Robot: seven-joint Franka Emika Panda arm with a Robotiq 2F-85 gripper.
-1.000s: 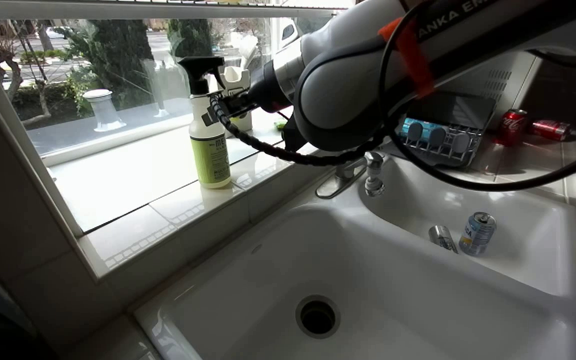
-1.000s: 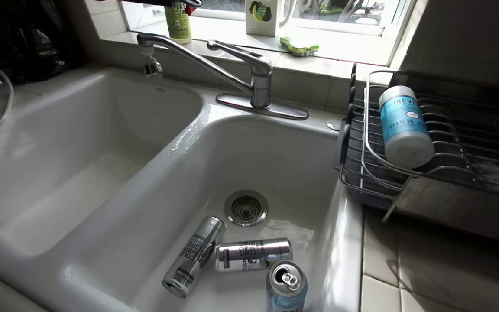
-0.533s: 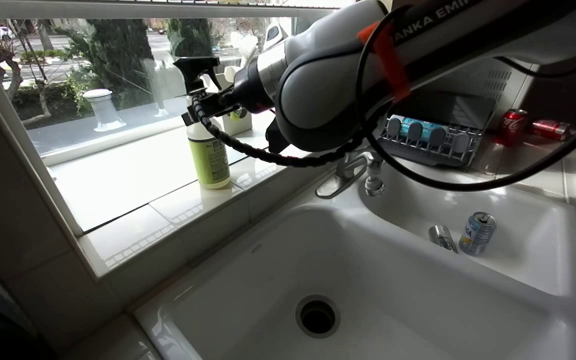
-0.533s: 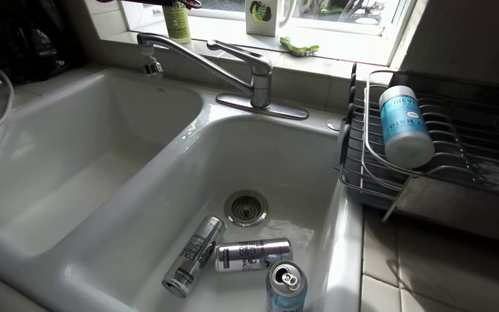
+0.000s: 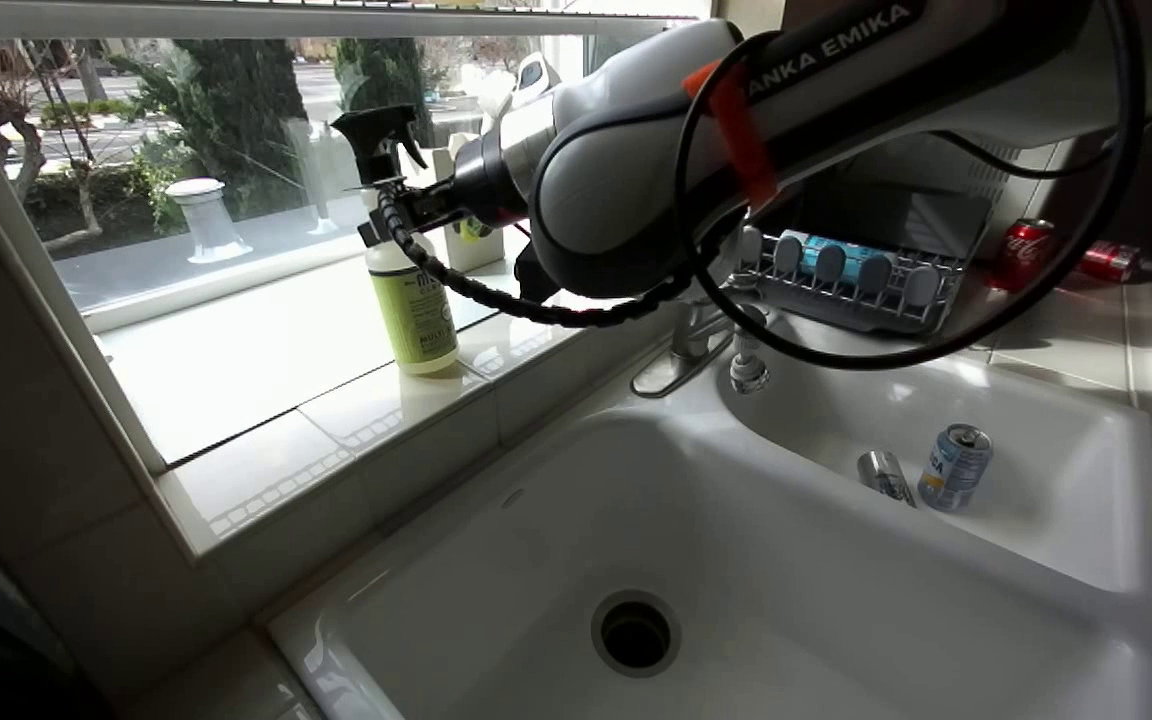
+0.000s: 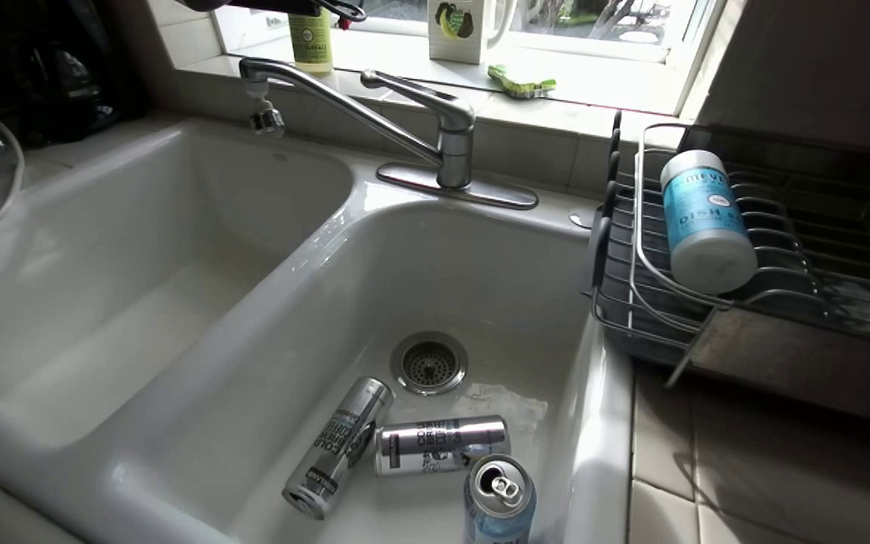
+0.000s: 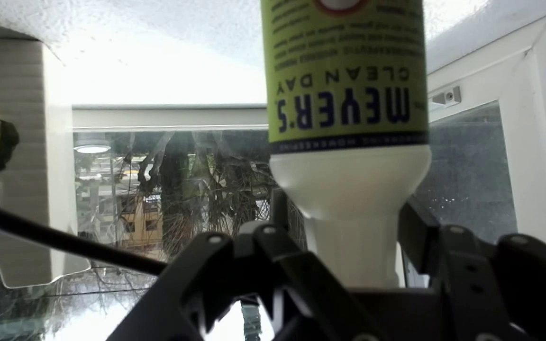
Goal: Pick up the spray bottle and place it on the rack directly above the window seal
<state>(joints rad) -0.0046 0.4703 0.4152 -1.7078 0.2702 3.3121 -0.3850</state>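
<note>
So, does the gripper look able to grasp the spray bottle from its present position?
Likely yes: in the wrist view, the open gripper straddles the neck of the spray bottle, with nothing visible blocking between them.

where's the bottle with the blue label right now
In an exterior view, the blue-labelled bottle lies on the dish rack, right of the sink.
</note>
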